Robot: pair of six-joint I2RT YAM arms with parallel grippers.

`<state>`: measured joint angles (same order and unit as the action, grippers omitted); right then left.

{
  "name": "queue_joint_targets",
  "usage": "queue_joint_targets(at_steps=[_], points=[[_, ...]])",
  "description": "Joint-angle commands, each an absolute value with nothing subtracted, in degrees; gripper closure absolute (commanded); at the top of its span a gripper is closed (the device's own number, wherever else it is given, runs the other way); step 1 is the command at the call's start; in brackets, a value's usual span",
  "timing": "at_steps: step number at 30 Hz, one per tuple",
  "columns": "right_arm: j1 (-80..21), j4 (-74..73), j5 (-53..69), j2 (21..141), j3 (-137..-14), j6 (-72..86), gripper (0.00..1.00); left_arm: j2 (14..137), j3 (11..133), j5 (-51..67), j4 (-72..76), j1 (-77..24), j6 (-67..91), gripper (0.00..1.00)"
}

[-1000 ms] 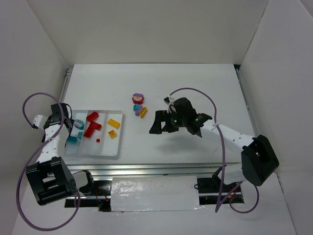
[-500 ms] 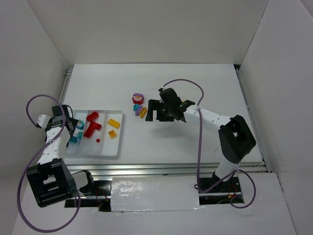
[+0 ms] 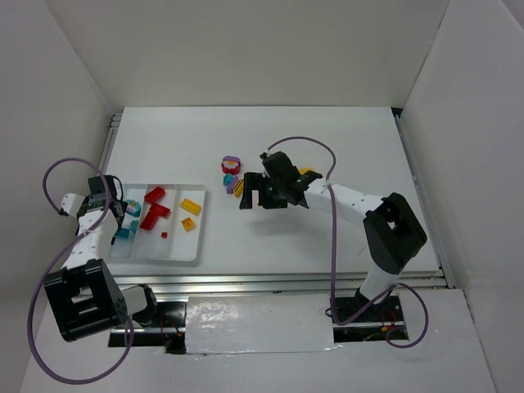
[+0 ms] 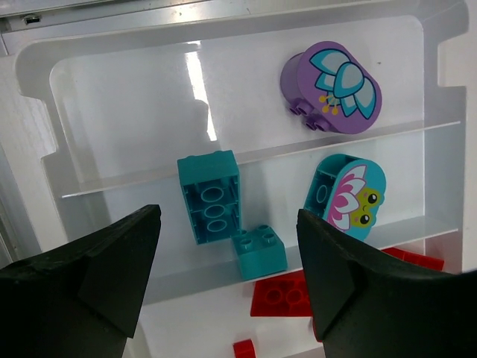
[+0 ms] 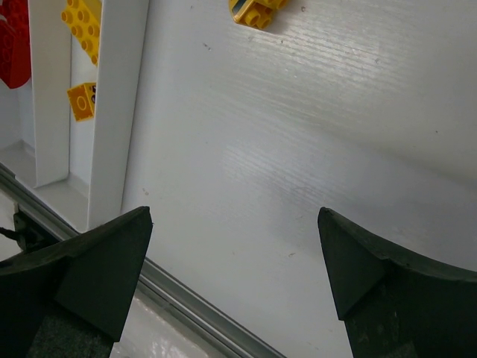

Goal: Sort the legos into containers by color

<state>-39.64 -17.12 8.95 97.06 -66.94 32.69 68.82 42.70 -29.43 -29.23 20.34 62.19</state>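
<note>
White desk point(image 3: 344, 147), white walls point(image 3: 246, 49). Item: left claw point(image 4: 227, 224), spread, empty, over teal bricks point(image 4: 211, 195) in tray point(image 4: 33, 74). Item: right claw point(image 5: 235, 216), spread, empty, just beside loose legos point(image 3: 232, 166), seemingly not touching.

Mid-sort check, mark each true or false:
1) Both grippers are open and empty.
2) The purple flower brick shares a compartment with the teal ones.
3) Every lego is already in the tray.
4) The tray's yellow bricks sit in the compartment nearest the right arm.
1) True. The left gripper and the right gripper both stand open with nothing between the fingers.
2) False. The purple flower brick lies in its own compartment of the tray, with a divider wall between it and the teal bricks.
3) False. Several loose legos lie on the table beside the right gripper.
4) True. The yellow bricks lie in the tray's end compartment on the right arm's side.
</note>
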Motion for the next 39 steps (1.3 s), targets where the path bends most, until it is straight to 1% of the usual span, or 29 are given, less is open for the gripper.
queue_joint_targets(at_steps=[1, 7, 9, 11, 13, 19, 21, 22, 25, 28, 29, 30, 31, 34, 35, 36, 39], points=[[-40.34, -15.38, 9.84, 97.82, -67.5, 31.82, 0.0, 71.01, 41.57, -31.9, -27.86, 20.57, 64.07, 0.14], [-40.78, -16.43, 9.58, 99.14, -68.55, 31.03, 0.0, 74.18, 40.96, -32.52, -26.64, 20.65, 64.16, 0.2], [-40.78, -16.35, 9.58, 99.32, -68.47, 30.94, 0.0, 74.88, 40.34, -32.26, -25.58, 20.65, 63.72, 0.4], [-40.87, -16.43, 9.4, 99.4, -68.47, 30.94, 0.0, 75.32, 40.17, -31.56, -24.53, 20.65, 62.94, 0.63], [-40.78, -16.52, 9.23, 99.41, -68.55, 30.94, 0.0, 75.32, 40.25, -30.68, -24.26, 20.65, 62.32, 0.69], [-40.96, -16.79, 9.14, 99.4, -69.43, 31.11, 0.0, 71.37, 37.1, -22.08, -17.15, 20.04, 57.5, 0.77], [-41.04, -16.44, 9.49, 99.49, -69.52, 31.2, 0.0, 71.19, 37.0, -20.65, -16.7, 19.34, 57.31, 0.77], [-41.04, -16.44, 9.49, 99.67, -69.52, 31.29, 0.0, 71.28, 37.18, -20.74, -17.05, 19.16, 57.48, 0.71], [-41.22, -16.44, 9.75, 100.02, -69.43, 31.2, 0.0, 72.41, 37.09, -18.73, -14.78, 19.16, 55.73, 0.61], [-41.31, -16.61, 9.75, 100.19, -69.52, 31.2, 0.0, 75.04, 37.44, -15.91, -12.92, 19.16, 55.02, 0.63], [-41.4, -16.7, 9.76, 100.2, -69.52, 31.11, 0.0, 75.75, 37.7, -15.82, -12.92, 19.07, 55.02, 0.61], [-41.31, -16.7, 9.76, 100.28, -69.52, 31.03, 0.0, 76.98, 38.05, -15.65, -12.57, 19.16, 54.76, 0.56], [-41.31, -16.61, 9.67, 100.2, -69.52, 31.03, 0.0, 77.6, 38.06, -15.12, -11.87, 19.16, 54.49, 0.53], [-41.4, -16.96, 9.84, 100.63, -69.87, 31.03, 0.0, 80.06, 38.67, -12.31, -8.17, 19.16, 52.21, 0.47], [-41.4, -17.05, 9.93, 100.98, -70.05, 31.03, 0.0, 80.85, 39.19, -11.96, -7.91, 19.16, 52.29, 0.43], [-41.48, -17.31, 10.11, 101.07, -70.4, 31.03, 0.0, 82.16, 40.33, -10.82, -7.21, 19.16, 51.16, 0.36], [-41.66, -17.49, 10.2, 101.16, -70.58, 30.76, 0.0, 83.58, 40.96, -9.32, -4.76, 19.16, 50.11, 0.23]])
